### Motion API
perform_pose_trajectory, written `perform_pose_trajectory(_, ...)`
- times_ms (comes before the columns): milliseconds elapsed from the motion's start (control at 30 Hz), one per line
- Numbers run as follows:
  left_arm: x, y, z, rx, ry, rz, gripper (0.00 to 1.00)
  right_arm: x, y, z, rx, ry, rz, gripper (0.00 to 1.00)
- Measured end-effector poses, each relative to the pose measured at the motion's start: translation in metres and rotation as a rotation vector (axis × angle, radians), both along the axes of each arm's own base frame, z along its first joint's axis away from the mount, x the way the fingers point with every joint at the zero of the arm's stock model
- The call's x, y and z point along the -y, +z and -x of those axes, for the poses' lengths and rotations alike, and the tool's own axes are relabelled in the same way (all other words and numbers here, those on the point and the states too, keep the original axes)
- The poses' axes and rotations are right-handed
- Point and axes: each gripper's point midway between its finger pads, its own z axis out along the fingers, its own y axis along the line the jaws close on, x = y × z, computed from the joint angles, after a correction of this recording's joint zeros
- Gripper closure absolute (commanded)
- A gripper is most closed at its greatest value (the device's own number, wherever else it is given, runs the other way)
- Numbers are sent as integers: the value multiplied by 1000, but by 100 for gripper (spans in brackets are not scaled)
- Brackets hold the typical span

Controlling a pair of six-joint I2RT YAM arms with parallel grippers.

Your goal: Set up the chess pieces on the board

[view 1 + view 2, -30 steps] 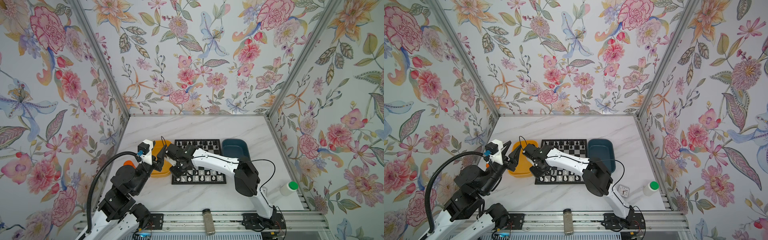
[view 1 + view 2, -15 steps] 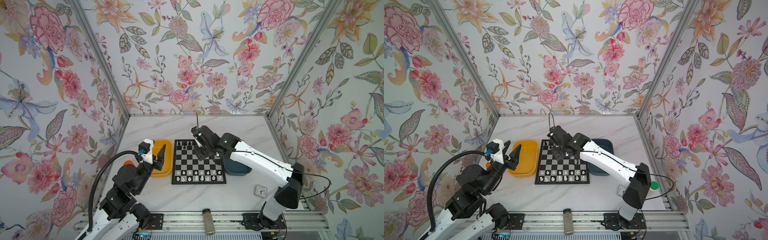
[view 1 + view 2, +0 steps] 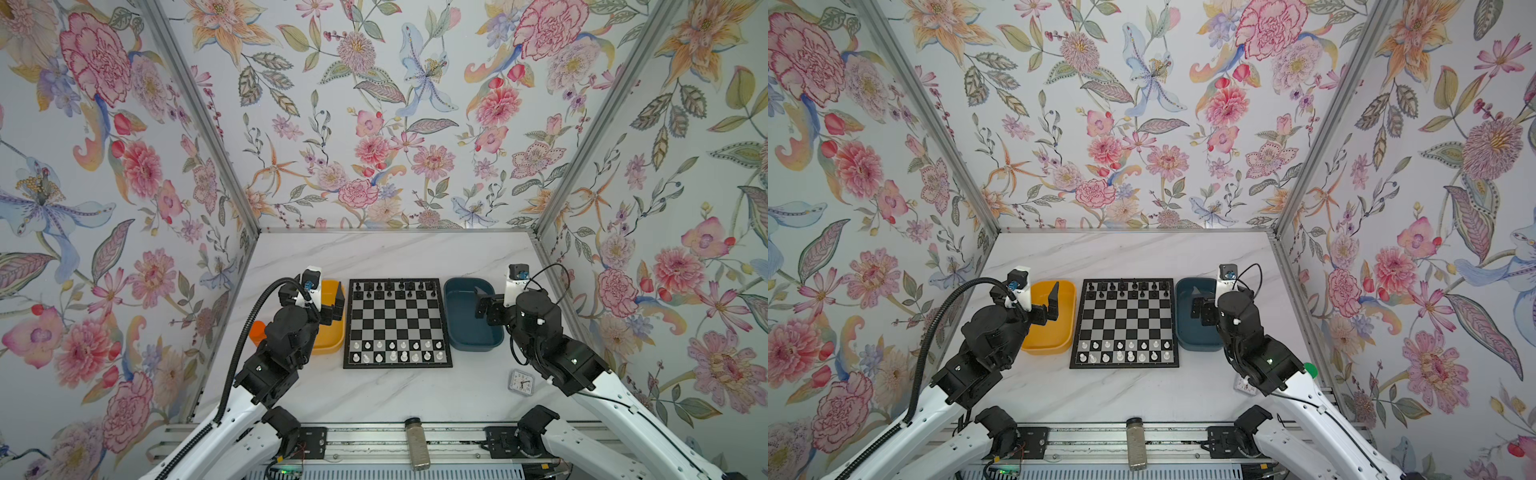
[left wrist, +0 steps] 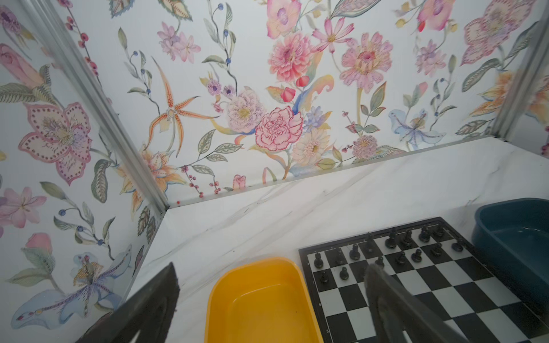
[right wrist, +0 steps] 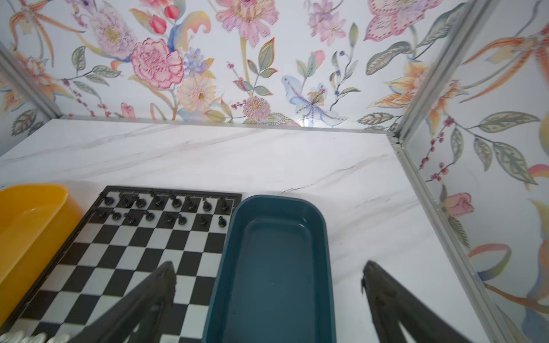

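Now, left claw (image 4: 271, 267): spread wide, empty, over yellow tray (image 4: 261, 300)
right claw (image 5: 267, 264): spread wide, empty, over blue tray (image 5: 279, 202)
board (image 3: 397, 323): flat on table, between trays
black men (image 3: 392, 290): on board, far two rows
white men (image 3: 395, 351): on board, near two rows

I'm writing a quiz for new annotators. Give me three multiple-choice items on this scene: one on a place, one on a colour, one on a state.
1. In both top views, what lies left of the chessboard? A dark blue tray; B yellow tray; C clock.
2. The chess pieces on the far two rows are: A white; B black; C red.
3. The right claw is: A open, empty; B shut on a pawn; C shut, empty.
Answers: 1 B, it sits beside that edge. 2 B, all are dark. 3 A, its fingers stand wide apart with nothing between.
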Motion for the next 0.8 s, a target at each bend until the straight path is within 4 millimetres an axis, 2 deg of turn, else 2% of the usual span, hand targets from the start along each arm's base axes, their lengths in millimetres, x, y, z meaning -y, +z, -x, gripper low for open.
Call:
perform_pose_trajectory(133,-34,-30,-21,-34,149,-7,1,22,-35,-11,65,-61,73,1)
perform_pose_trajectory(267,-62,-63,-28,-40,260,-17,1,43,-75,-24,50,-118,158,1)
perform_pose_trajectory(467,-92,-98,-27,0,360,-34,1,89,-98,-42,73,-240,147,1)
perform_pose_trajectory(533,-109,-115,-22,9,408,-34,1,100,-109,-44,77,-262,128,1)
perform_pose_trajectory(667,-129,-141,-12,20,454,-25,1,110,-132,-49,55,-268,111,1)
perform_pose_trajectory(800,-127,-146,-13,53,421,-12,1,103,-140,-59,62,-231,98,1)
